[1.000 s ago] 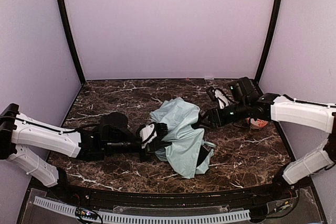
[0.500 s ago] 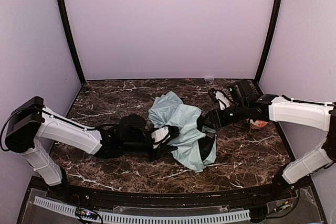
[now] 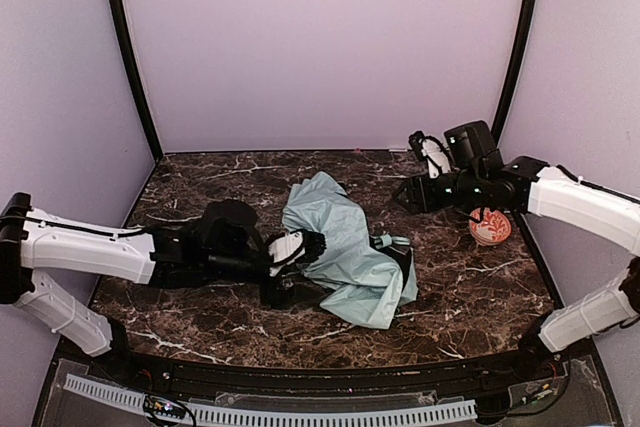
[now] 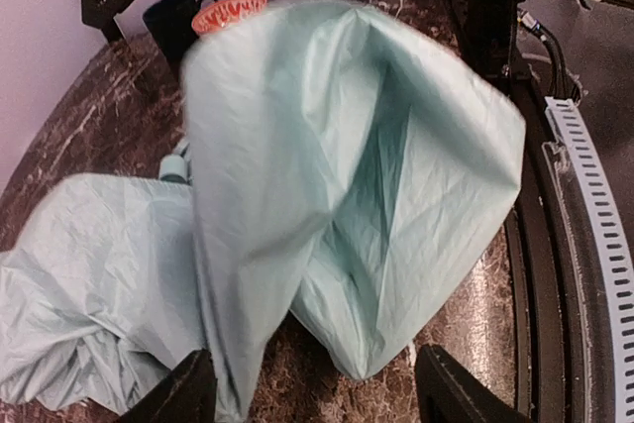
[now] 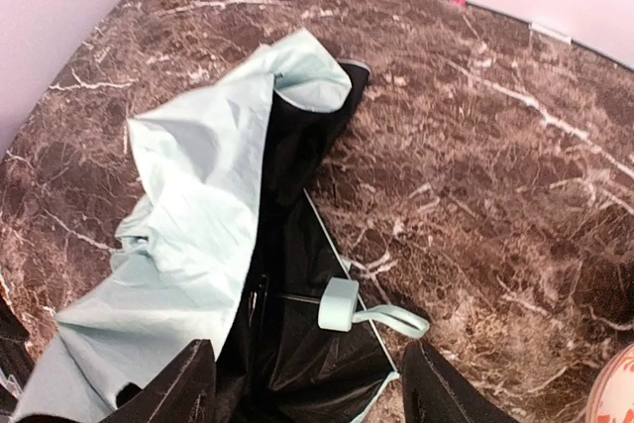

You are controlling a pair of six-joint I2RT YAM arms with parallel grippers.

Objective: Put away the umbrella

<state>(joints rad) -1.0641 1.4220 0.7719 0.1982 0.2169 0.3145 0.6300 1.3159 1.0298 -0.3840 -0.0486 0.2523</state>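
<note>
The umbrella (image 3: pixel 345 257) lies crumpled in the middle of the marble table, pale mint fabric up and black underside showing at its right edge. Its short mint handle (image 5: pixel 339 302) with a thin cord loop (image 5: pixel 398 320) rests on the black underside (image 5: pixel 297 344). My left gripper (image 3: pixel 300 247) is at the fabric's left edge and stands open. In the left wrist view a loose fold of the umbrella (image 4: pixel 337 175) hangs in front of the left gripper (image 4: pixel 317 398), not pinched. My right gripper (image 3: pixel 410 195) hovers open beyond the umbrella's right side. In its wrist view the right gripper (image 5: pixel 315 388) sits above the handle.
An orange-and-white patterned bowl (image 3: pixel 490 227) sits at the right, under my right forearm. A dark cup (image 4: pixel 173 22) stands beside the bowl (image 4: pixel 230 12) in the left wrist view. Purple walls and black corner posts close in the table on three sides.
My left gripper has opened and let go of the fabric. The right arm has lifted and drawn back to the right, uncovering the bowl. The umbrella is still bunched in much the same place.
</note>
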